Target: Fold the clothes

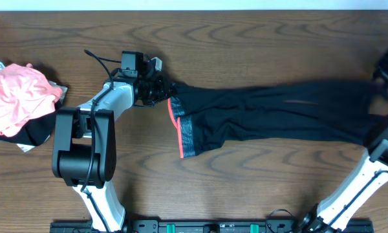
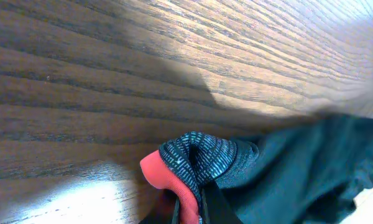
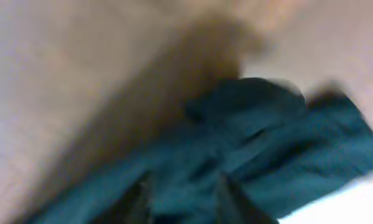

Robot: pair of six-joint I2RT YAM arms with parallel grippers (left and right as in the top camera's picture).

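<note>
- Dark wood-grain bench fills the overhead view, with both arms reaching in from its near edge.
- Black leggings lie stretched flat across it – waist end at the left tool, leg ends at the right tool.
- Left tool is clenched on the far corner of the waistband; its wrist view shows grey heathered fabric and the coral edge bunched right at the fingers.
- From that pinch, the waistband runs toward the near edge of the bench.
- Right tool sits over the leg ends, fabric bunched just ahead of its fingers – the wrist view is too blurred to tell whether it grips or has let go.
- Crumpled pink garment lies well apart from the left tool, on the side away from the leggings.
</note>
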